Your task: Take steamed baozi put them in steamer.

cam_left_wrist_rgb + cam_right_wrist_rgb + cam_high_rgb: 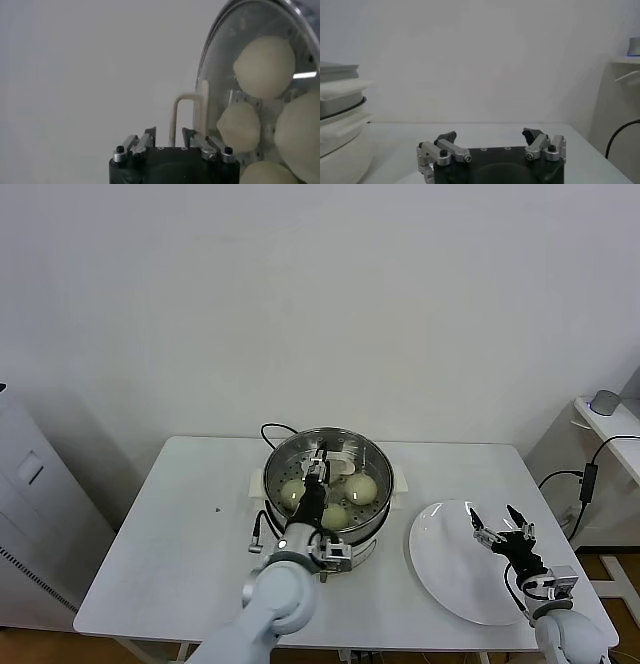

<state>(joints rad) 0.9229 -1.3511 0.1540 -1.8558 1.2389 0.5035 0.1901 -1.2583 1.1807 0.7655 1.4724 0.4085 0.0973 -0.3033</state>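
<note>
The steel steamer [371,452] stands on its white cooker base at the table's middle. Four cream-white baozi lie in it: one at the left [292,493], one at the right [360,487], one at the front [335,516], one at the back. My left gripper [318,463] is at the handle of the glass lid, above the baozi, open and empty. The left wrist view shows its jaws [170,133] apart, with several baozi [264,60] on the perforated bottom beside it. My right gripper [497,523] is open and empty above the flat white plate [450,574]; its jaws [490,136] stand wide apart.
The white table [190,524] carries the cooker's black cord [270,430] behind the steamer. A grey cabinet [30,514] stands at the left. A side shelf [612,420] with a grey object and a hanging cable [588,479] is at the right.
</note>
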